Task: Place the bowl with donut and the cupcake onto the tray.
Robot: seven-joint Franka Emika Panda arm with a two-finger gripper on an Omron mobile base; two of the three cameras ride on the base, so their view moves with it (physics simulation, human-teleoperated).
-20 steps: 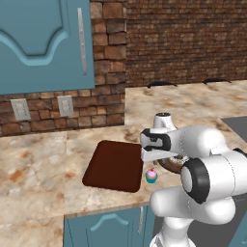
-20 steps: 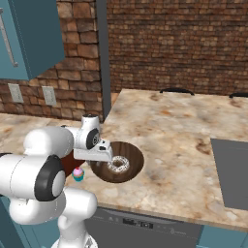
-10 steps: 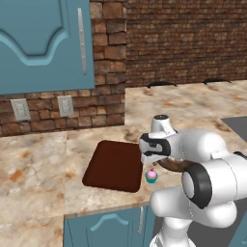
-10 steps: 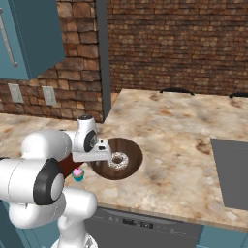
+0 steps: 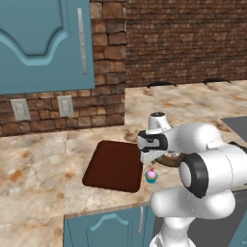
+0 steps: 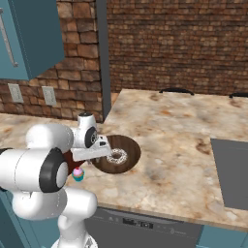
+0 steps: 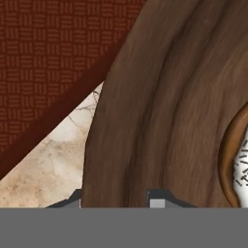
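One bowl [image 6: 127, 147], one donut [image 6: 116, 156], one cupcake [image 5: 151, 175], one tray [image 5: 114, 165].
Gripper [image 6: 102, 151] lower than before at bowl's 9 o'clock rim; jaw state impossible to tell.

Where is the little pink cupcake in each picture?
Left base view: the cupcake stands on the counter just right of the tray, below the gripper.
Right base view: low left, beside the white arm, left of the bowl.
Hand view: not in it.
Shared landmark: the bowl.
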